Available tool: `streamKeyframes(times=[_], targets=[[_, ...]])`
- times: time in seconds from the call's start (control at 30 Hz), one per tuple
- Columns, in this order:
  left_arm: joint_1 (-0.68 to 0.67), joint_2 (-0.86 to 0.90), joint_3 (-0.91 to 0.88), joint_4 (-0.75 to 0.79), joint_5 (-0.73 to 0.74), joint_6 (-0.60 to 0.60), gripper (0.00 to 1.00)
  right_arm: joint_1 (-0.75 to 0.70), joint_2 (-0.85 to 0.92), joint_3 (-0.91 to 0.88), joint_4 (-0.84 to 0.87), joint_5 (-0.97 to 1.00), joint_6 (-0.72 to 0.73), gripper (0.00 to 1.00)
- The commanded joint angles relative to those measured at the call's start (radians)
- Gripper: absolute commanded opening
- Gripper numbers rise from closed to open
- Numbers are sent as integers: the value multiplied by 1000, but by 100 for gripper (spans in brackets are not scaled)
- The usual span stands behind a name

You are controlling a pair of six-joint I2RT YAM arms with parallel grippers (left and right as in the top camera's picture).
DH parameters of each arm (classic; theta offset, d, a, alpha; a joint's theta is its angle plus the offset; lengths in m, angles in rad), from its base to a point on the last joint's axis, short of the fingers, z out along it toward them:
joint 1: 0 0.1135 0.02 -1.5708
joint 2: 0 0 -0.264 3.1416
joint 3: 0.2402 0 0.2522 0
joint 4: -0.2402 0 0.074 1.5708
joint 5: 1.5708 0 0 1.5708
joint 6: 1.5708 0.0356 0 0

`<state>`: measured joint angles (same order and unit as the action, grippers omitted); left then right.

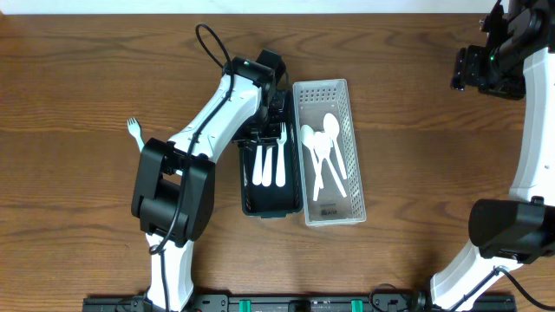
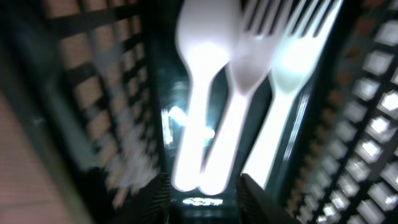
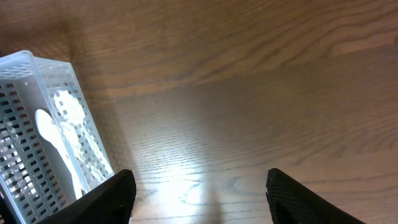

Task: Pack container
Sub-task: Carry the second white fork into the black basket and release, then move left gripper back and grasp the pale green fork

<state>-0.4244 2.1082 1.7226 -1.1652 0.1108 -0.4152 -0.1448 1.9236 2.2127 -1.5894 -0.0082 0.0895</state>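
On the wooden bench (image 1: pixel 104 52), forks (image 1: pixel 269 165) and a spoon fill the black basket (image 1: pixel 249 204) and spoons (image 1: pixel 323 147) the white basket (image 1: pixel 342 212). One loose fork (image 1: pixel 134 130) lies left, unpacked. The left claw (image 2: pixel 202 186) hangs parted above the forks; the right claw (image 3: pixel 200 180) is wide and empty.

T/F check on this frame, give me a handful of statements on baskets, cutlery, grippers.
1. The white basket holds spoons. True.
2. The black basket is empty. False: white utensils, forks among them, lie in it.
3. A loose fork lies on the table, on the far side of the left arm from the baskets. True.
4. The right gripper holds a spoon. False: it is open and empty over bare wood.
5. The two baskets stand at opposite ends of the table. False: they sit side by side.
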Motion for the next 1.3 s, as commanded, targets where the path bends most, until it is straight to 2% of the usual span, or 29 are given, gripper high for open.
streamKeyframes(times=[0.0,0.17,0.2,0.23,0.27,0.33,0.47,0.6,0.73,0.87,1.07,1.27], targets=[[3,-87,57,-17,-131,64,35,2,2,-3,0,0,-17,71],[22,-296,64,9,-402,75,37,2,2,-3,0,0,-17,71],[34,-336,64,14,-467,75,42,2,2,-3,0,0,-17,71],[53,-377,64,19,-539,75,57,2,2,-3,0,0,-17,71],[80,-416,64,26,-595,75,68,2,2,-3,0,0,-17,71],[146,-467,64,39,-629,75,78,2,2,-3,0,0,-17,71],[353,-508,64,56,-551,74,89,2,2,-3,0,0,-17,71],[570,-452,63,78,-375,75,91,2,2,-3,0,0,-17,71],[713,-337,63,122,-241,98,92,2,2,-3,0,0,-16,71],[768,-219,63,156,-135,165,92,2,2,-3,0,-1,-16,71],[763,-47,63,169,-49,294,94,2,2,-3,3,-11,8,71],[757,54,63,153,-25,310,94,2,2,-3,3,-11,8,71]])
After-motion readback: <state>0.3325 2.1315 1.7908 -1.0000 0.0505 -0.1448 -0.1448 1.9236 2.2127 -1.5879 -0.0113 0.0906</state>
